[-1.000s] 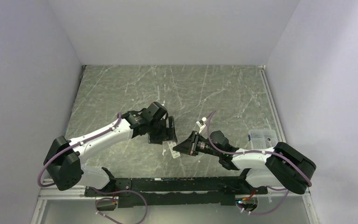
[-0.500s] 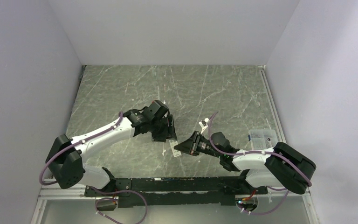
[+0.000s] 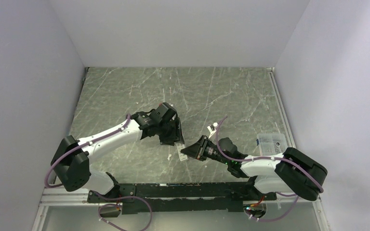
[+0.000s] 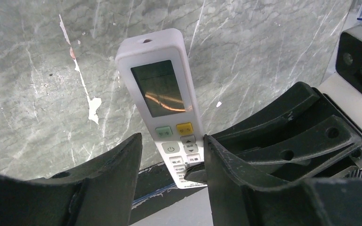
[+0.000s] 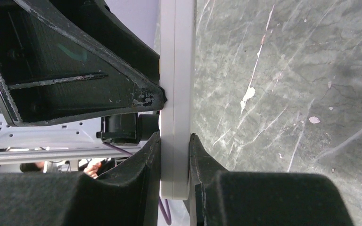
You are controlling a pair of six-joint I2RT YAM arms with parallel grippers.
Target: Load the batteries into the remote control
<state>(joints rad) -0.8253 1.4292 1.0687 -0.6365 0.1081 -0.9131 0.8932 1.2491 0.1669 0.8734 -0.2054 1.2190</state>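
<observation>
We see the right tool [image 5: 174, 139] clamped on the remote [image 5: 176, 70], one finger on each broad face near its button end. It holds the remote above the bench [image 3: 125, 91], between the two arms. In the right wrist view the remote is edge-on, so neither face can be read there.

The left tool [image 4: 172, 141] straddles the remote with its jaws apart. One finger touches the remote's side by the buttons [image 4: 181, 141], and the other stands off with a gap showing.

The left wrist view shows only the screen [image 4: 160, 89] side. The back is turned away, and the lowest button rows are cut off behind dark fingers. From above, the remote is a white sliver, mostly covered by both tools.

A clear box [image 3: 271, 142] sits at the bench's right edge; its contents are too small to tell.
</observation>
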